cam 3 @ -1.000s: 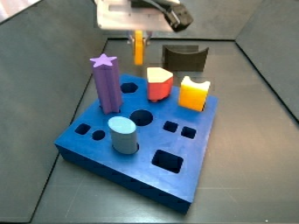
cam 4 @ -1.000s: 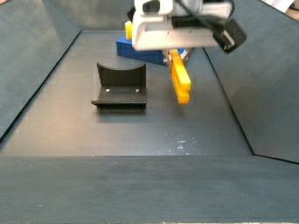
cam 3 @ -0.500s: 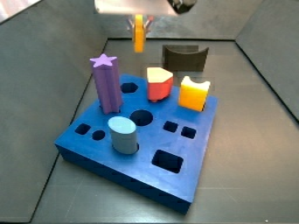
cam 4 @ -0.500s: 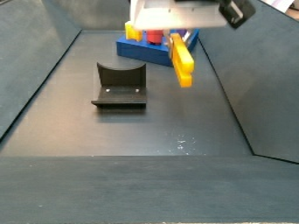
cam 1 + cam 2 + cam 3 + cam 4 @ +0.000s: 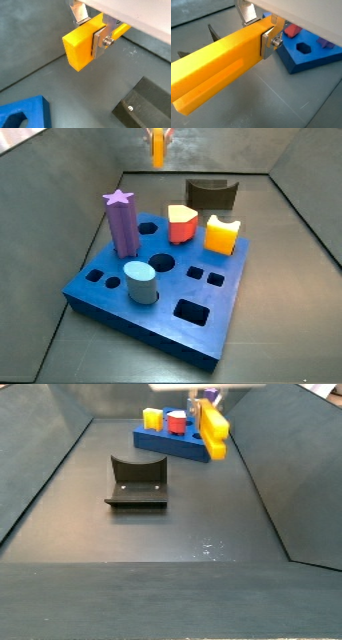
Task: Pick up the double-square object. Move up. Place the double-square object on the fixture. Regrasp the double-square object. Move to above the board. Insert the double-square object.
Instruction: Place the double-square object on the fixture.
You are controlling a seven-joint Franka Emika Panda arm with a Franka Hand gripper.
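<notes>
The double-square object (image 5: 218, 82) is held clear of the floor, high at the top edge of both side views (image 5: 159, 146), and its lengthwise groove is seen plainly in a wrist view. It is clamped near one end between the gripper (image 5: 90, 35), whose silver fingers (image 5: 100, 40) are closed on the bar; in the side views the gripper body is almost wholly cut off by the upper frame edge. The fixture (image 5: 136, 481) is seen left of centre in a side view, its curved hollow empty and well apart from the bar. The board (image 5: 167, 293) fills the lower centre of a side view, bearing a purple star peg (image 5: 122, 223), a light blue cylinder (image 5: 140, 282), a red-orange peg (image 5: 182, 224) and a notched yellow block (image 5: 222, 233). The pick-up is judged done and the lift well advanced or complete; placing on the fixture, regrasping, travel above the board and insertion are judged still to be done.
</notes>
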